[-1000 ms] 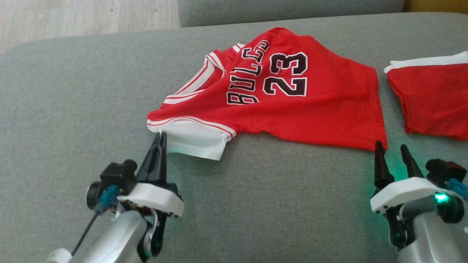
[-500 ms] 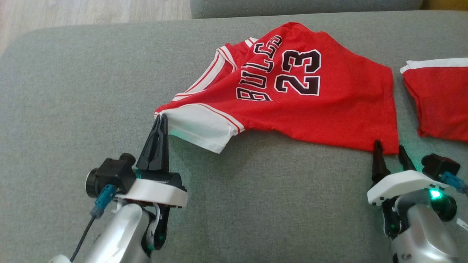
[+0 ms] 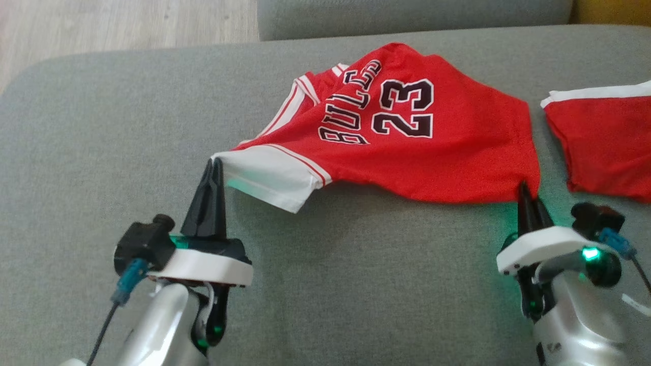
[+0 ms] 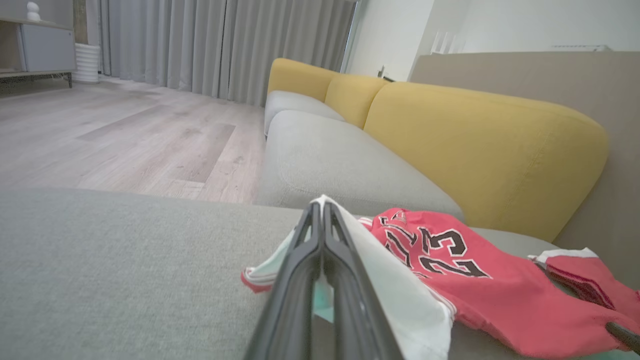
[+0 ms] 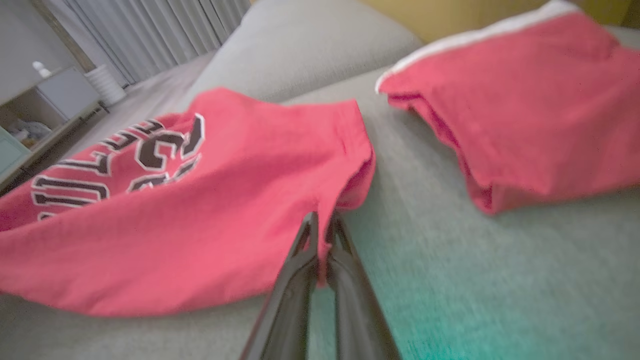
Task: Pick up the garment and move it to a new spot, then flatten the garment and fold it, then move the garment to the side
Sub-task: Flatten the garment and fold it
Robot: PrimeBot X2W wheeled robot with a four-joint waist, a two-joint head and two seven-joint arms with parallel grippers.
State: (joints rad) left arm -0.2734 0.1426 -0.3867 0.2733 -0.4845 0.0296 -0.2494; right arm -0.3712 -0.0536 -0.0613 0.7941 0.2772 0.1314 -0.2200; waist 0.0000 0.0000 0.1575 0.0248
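Step in hand, as I judge it: the pick-up, 1st part of the job. The jersey [image 3: 407, 137] lies on the grey sofa cushion [image 3: 127, 127], number side up and rumpled. Its far part is humped, its near edge is raised a bit at both ends, and it's neither flat nor folded yet.

My left claw [image 3: 213, 162] is fully closed, fingers pressed together w/ no gap, pinching the white-trimmed sleeve corner at the jersey's left end. In the left wrist view the white cloth drapes right off the tips. My right claw [image 3: 524, 188] is also closed tight, on the bottom corner of the red hem at the jersey's right end. In the right wrist view the red edge sits betw. the fingertips, but that view is blurry, so I can't tell how deep the bite goes.

Another red piece w/ white trim [image 3: 600, 142] lies just beside the jersey on my right, not touching it.

Next move, I reckon, calls for:
- raising both arms together, approx. level
- keeping the cloth taut betw. the 2 pinches so it hangs open
- carrying it clear of that 2nd red piece

The right pinch looks shallow and could slip.
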